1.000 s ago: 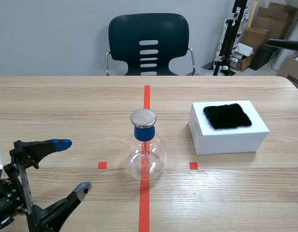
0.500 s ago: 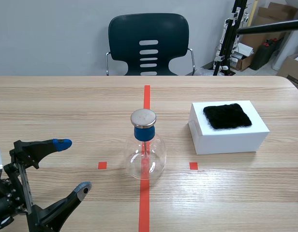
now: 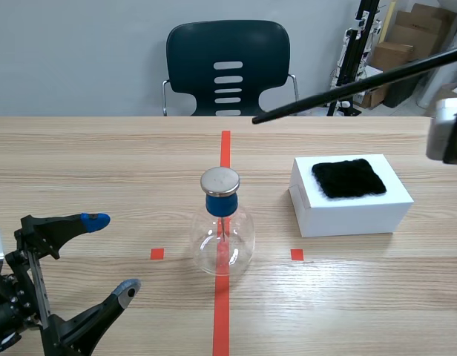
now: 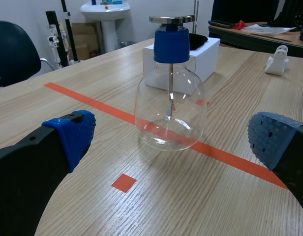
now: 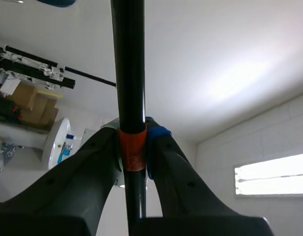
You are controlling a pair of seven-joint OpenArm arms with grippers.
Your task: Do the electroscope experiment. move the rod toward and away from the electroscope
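I am watching the electroscope (image 3: 223, 226), a round clear glass flask, standing upright on the desk (image 3: 102, 163) right on the red tape line (image 3: 225, 148), roughly midway between the two arms. A blue stopper (image 3: 220, 204) is plugging its neck and a flat metal disc (image 3: 219, 180) is sitting on top, with a thin pin hanging down inside the glass. My right claw (image 5: 136, 142) is clamped on the rod (image 3: 347, 85), a long thin black stick; in the right wrist view its two fingers are pressing in from either side just where an orange band (image 5: 132, 147) is wrapping the rod. That arm is coming in high at the right edge of the scene view, and the rod is slanting down from there toward the middle, its tip hanging in the air beyond the electroscope and a little to its right, well apart from the metal disc and touching nothing. My left claw (image 3: 113, 254) is hovering low over the near left part of the desk with its fingers spread wide apart and nothing between them; from its wrist camera I am seeing the blue pads (image 4: 75, 132) on either side and the electroscope straight ahead of the gap. To the right of the electroscope a white box (image 3: 351, 208) is lying on the desk with a black cloth (image 3: 348, 178) resting on its lid. A dark chair (image 3: 228, 67) is standing behind the far edge of the desk.
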